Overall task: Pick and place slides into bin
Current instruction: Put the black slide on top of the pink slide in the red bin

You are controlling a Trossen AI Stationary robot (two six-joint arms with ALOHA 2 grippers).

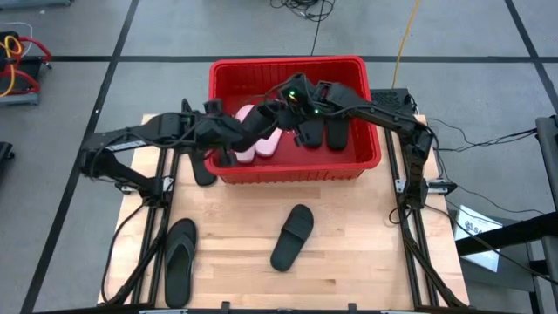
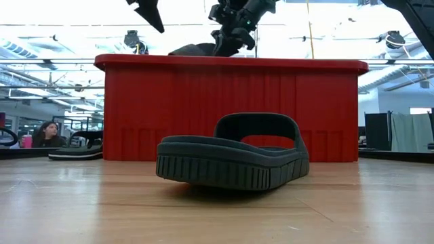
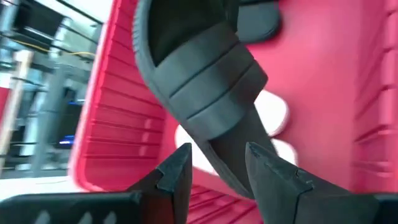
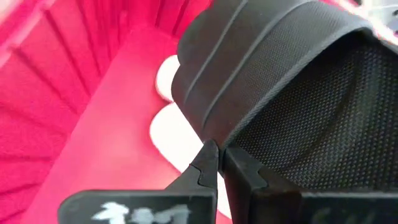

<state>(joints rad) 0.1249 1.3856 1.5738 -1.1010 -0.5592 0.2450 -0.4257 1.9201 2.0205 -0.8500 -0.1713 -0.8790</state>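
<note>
Over the red bin (image 1: 366, 148) hangs a black wide-strap slide (image 3: 199, 81), with my right gripper (image 4: 219, 152) shut on its strap. My left gripper (image 3: 221, 165) is open just left of it above the bin; its two fingers stand on either side of the slide's lower sole end. Two pale pink slides (image 1: 257, 139) and two black ones (image 1: 323, 131) lie flat on the bin's floor. A black slide (image 1: 292, 237) and a black flip-flop (image 1: 180, 262) lie on the table in front. My right gripper pinches the strap's edge (image 4: 208, 134) of the black slide, one finger on the ribbed outside and one on the mesh lining inside. The fingers slant down from the bin's right side. The slide hangs tilted, clear of the bin's floor. My left gripper: I cannot tell whether its fingers touch the sole.
Another black sandal (image 1: 202, 167) lies by the bin's left front corner, partly under my left arm. The bin stands at the table's far edge, its front wall (image 2: 230, 108) rising high. A person (image 2: 44, 134) sits in the room beyond.
</note>
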